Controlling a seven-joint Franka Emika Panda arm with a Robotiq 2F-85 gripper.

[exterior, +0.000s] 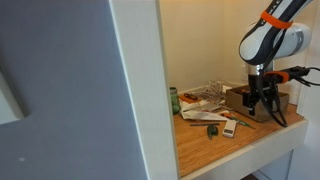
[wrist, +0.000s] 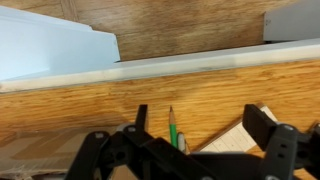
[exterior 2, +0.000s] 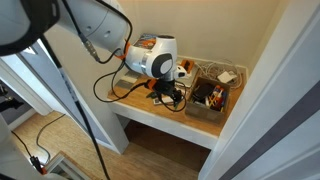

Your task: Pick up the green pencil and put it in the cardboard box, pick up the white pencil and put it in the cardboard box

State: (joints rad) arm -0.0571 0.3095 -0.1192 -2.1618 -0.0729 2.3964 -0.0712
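In the wrist view the green pencil (wrist: 172,128) lies on the wooden shelf, tip pointing to the top of the frame. A white pencil (wrist: 181,144) lies right beside it, partly hidden by my gripper body. My gripper (wrist: 200,125) is open and empty above them; both pencils sit between the fingers, nearer the left finger. In both exterior views the gripper (exterior: 262,98) (exterior 2: 170,90) hangs low over the shelf. The cardboard box (exterior: 236,98) (exterior 2: 222,104) stands just behind and beside it and holds several items.
A white device (wrist: 235,140) lies under the right finger. A green upright container (exterior: 173,100), papers (exterior: 203,110) and a small round green lump (exterior: 212,130) sit on the shelf. White alcove walls (wrist: 60,45) close in the shelf (exterior: 215,145).
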